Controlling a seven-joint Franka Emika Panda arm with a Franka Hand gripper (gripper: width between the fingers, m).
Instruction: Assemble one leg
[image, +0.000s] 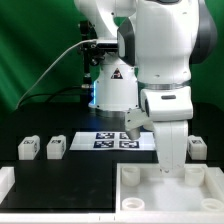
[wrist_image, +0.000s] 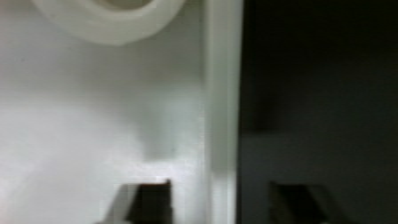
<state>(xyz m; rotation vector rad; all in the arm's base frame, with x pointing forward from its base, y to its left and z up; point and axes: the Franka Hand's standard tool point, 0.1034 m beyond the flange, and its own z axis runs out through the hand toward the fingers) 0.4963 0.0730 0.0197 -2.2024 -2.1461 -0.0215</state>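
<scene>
Three legs show in the exterior view: two small white tagged blocks at the left (image: 28, 148) (image: 56, 148) and one at the right (image: 197, 148). None is held. My gripper (image: 172, 166) hangs low over the far rim of the large white tray-like piece (image: 140, 196) at the front right. In the wrist view the gripper (wrist_image: 219, 203) is open. Its dark fingertips (wrist_image: 146, 200) stand either side of the tray's raised rim (wrist_image: 221, 100), one over the white floor, one over the black table. A round boss (wrist_image: 111, 16) sits on the tray floor.
The marker board (image: 115, 140) lies behind the tray, under the arm. Another white part (image: 5, 181) pokes in at the exterior view's left edge. A green curtain hangs behind the black table.
</scene>
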